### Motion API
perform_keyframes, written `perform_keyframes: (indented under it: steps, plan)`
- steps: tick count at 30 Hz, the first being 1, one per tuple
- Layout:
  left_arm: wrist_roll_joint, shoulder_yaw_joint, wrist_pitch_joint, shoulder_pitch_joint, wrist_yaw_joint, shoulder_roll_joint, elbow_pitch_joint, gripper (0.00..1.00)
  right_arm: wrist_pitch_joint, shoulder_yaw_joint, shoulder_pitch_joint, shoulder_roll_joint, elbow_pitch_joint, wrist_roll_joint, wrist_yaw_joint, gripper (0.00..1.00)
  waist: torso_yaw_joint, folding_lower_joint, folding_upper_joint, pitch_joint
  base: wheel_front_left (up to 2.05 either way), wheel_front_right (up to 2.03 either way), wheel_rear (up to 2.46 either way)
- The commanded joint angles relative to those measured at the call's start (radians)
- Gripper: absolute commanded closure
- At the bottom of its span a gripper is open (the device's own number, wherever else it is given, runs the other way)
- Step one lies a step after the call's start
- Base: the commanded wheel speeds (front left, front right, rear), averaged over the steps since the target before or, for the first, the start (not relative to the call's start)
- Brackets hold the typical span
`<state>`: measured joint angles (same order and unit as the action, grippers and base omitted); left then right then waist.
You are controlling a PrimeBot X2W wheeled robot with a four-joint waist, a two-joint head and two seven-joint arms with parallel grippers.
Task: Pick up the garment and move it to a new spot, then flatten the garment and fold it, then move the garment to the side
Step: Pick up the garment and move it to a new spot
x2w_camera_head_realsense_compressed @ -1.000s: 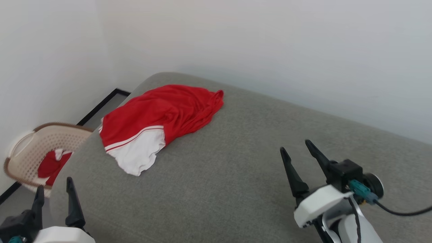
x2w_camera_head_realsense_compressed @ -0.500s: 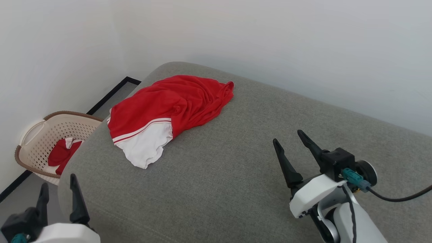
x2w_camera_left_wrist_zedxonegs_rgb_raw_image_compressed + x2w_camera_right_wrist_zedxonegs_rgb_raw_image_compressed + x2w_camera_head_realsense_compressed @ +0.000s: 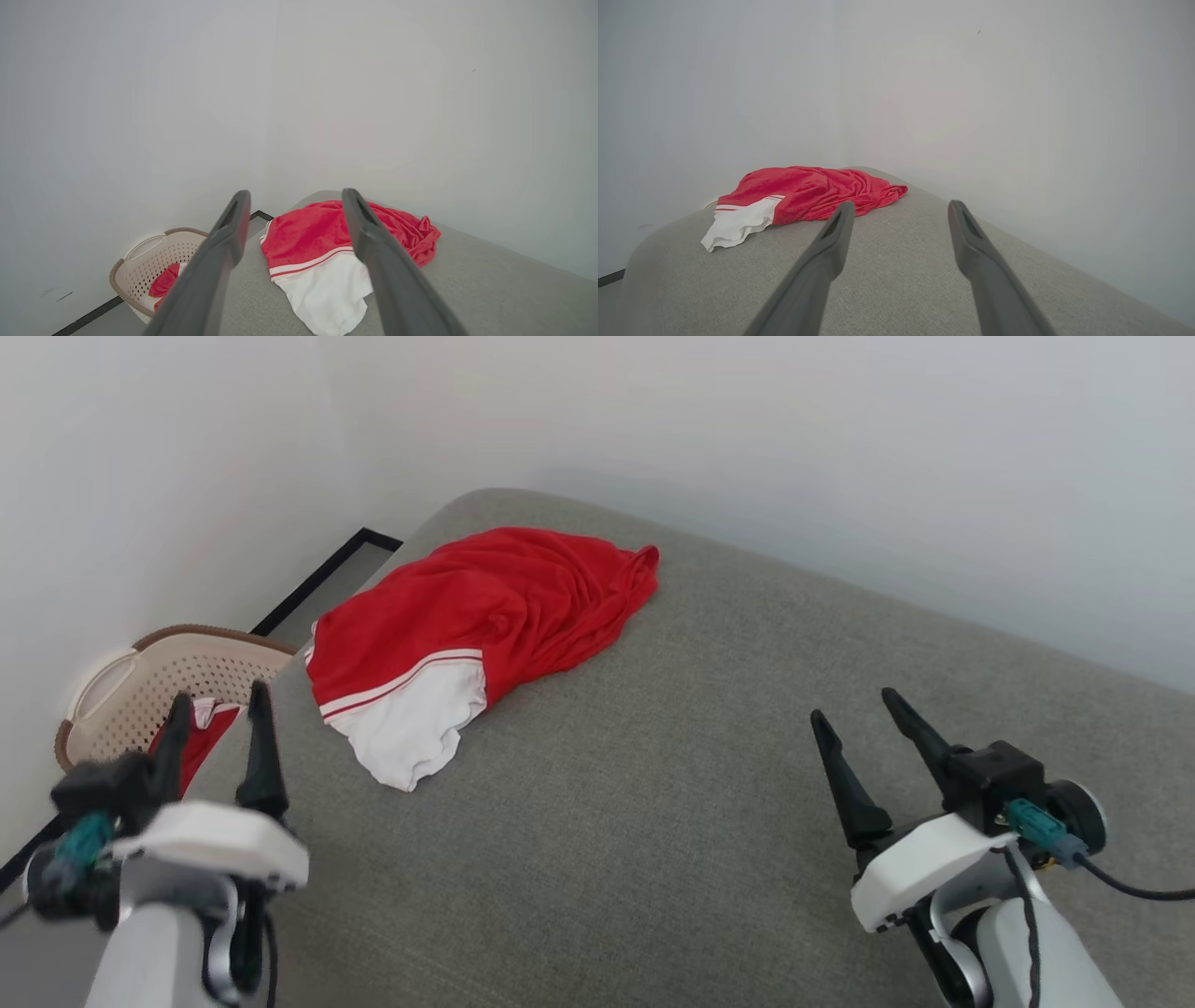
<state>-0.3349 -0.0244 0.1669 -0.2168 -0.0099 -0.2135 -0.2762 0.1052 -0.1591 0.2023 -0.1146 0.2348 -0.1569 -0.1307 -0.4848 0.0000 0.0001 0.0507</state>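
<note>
The garment (image 3: 476, 621) lies crumpled near the far left corner of a grey cushioned surface (image 3: 653, 784), red with one white sleeve spread toward me. It also shows in the left wrist view (image 3: 322, 252) and the right wrist view (image 3: 803, 193). My left gripper (image 3: 219, 709) is open and empty at the surface's left edge, short of the sleeve. My right gripper (image 3: 854, 705) is open and empty above the right part of the surface, well away from the garment. The left fingers (image 3: 229, 233) frame the garment from a distance.
A beige perforated laundry basket (image 3: 140, 672) holding another red and white cloth (image 3: 201, 728) stands on the floor left of the surface. White walls close in behind and to the left. A black skirting line (image 3: 317, 579) runs along the floor.
My left arm has risen and moved forward along the surface's left edge. The head camera has shifted, so the garment sits slightly higher and further right in view. The garment itself lies as before.
</note>
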Motion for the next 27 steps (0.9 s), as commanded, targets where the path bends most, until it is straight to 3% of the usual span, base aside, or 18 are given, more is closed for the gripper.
perform_keyframes:
  steps: [1,15,27]
  plan:
    - [0.004,0.004,-0.001,-0.024,-0.006,0.001,-0.011,0.0,-0.005,0.003,-0.01,-0.003,-0.01,0.004,0.0,0.0,-0.002,0.0,-0.0001,-0.009,0.0,0.0,0.0]
    - [-0.048,0.057,0.05,-0.454,-0.104,-0.036,-0.383,0.0,-0.132,0.004,0.075,-0.074,-0.214,0.047,0.0,0.0,0.087,0.0,-0.0001,-0.258,0.0,0.0,0.0]
    - [-0.166,0.134,0.016,-0.767,-0.12,-0.062,-0.701,0.0,-0.223,0.011,0.184,-0.135,-0.366,0.053,0.0,0.0,0.163,0.0,-0.0001,-0.498,0.0,0.0,0.0]
